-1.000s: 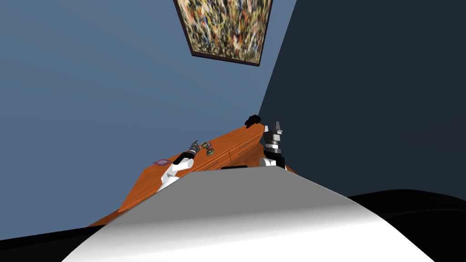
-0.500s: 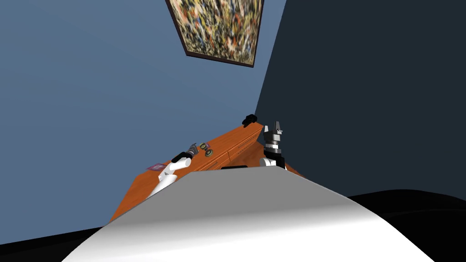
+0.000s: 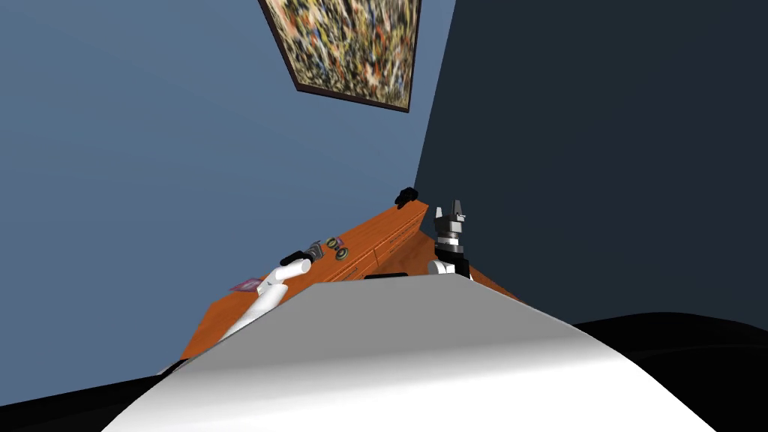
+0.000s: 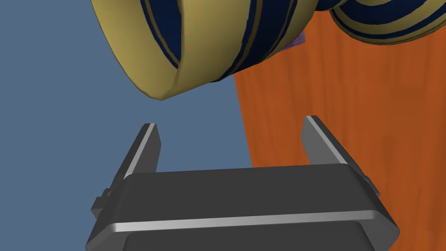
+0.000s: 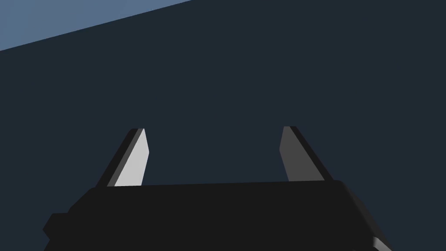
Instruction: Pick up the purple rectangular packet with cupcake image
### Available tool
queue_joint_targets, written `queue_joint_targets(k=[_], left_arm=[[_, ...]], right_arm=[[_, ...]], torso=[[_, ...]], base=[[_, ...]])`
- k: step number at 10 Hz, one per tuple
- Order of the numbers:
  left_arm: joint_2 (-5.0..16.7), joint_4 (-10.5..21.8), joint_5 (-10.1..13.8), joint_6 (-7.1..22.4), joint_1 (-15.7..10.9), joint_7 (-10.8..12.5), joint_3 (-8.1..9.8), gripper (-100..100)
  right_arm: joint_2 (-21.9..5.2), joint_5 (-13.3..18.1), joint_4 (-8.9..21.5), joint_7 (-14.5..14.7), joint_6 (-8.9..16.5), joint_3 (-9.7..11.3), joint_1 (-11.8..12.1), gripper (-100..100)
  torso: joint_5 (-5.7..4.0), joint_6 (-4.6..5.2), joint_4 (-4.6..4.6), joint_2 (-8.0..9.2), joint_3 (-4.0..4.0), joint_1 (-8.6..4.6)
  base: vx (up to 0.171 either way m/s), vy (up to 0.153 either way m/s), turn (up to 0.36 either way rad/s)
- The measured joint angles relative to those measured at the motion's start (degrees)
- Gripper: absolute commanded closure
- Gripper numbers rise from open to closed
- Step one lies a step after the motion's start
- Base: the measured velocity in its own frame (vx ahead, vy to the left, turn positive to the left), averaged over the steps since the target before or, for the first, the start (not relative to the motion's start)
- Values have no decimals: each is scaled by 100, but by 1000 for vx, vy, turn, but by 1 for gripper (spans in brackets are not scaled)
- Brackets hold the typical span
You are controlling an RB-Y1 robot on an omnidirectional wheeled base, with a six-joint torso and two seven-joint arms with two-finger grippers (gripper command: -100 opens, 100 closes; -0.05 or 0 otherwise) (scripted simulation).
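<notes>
A flat purple packet (image 3: 246,285) lies on the orange wooden top (image 3: 375,229), left of my left forearm. My left gripper (image 3: 316,250) hovers beside two tan bowls with navy stripes (image 3: 342,253). In the left wrist view it (image 4: 231,122) is open and empty. The nearer bowl (image 4: 209,39) is just ahead of its fingertips. A small purple sliver (image 4: 298,40) peeks out from behind that bowl. My right gripper (image 3: 456,207) is raised by the dark wall, and it (image 5: 213,128) is open and empty.
The wooden top runs along the blue wall into the corner, where a small black object (image 3: 406,196) sits. A second striped bowl (image 4: 392,22) stands beside the first. Drawer fronts (image 3: 390,244) face me. A framed painting (image 3: 345,49) hangs above.
My head view has swung, so the whole scene has slid left and down. My left arm has swung left and down in the view along with the scene, its gripper no nearer the bowls. The right arm has stayed put.
</notes>
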Motion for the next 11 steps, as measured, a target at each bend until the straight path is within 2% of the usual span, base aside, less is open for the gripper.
queue_joint_targets(k=[1,2,3,6,7,9,10,11], left_arm=[[2,11,-68,254,-13,87,86,-100],[47,199,11,309,-76,84,43,-100],[172,368,164,427,-177,96,14,-100],[341,975,389,762,-431,181,-27,-100],[451,1229,537,895,-579,203,-48,-100],[568,1509,632,1221,-691,342,-39,-100],[620,1759,732,1338,-801,339,-59,-100],[734,1987,914,1478,-884,323,-63,-100]], right_arm=[[0,0,0,0,0,-1,1,0],[0,0,0,0,0,-1,1,0],[0,0,0,0,0,0,0,0],[0,0,0,0,0,-1,1,0],[0,0,0,0,0,0,0,0],[0,0,0,0,0,0,0,0],[0,0,0,0,0,-1,1,0],[0,0,0,0,0,0,1,0]], torso=[[0,-5,0,0,0,0],[0,-6,-1,-3,-2,-4],[-1,2,0,-3,-2,-4],[1,-5,-1,-3,-2,-1],[0,0,0,-1,-1,1],[0,-1,0,-3,-1,1],[1,-6,-1,-4,-2,0],[0,-2,-1,-4,-2,-1]], base=[[-15,18,10],[-24,20,-269],[-23,33,-133],[-28,30,-202],[-29,34,-148],[-23,32,-184],[-25,24,-256],[-20,28,-141]])
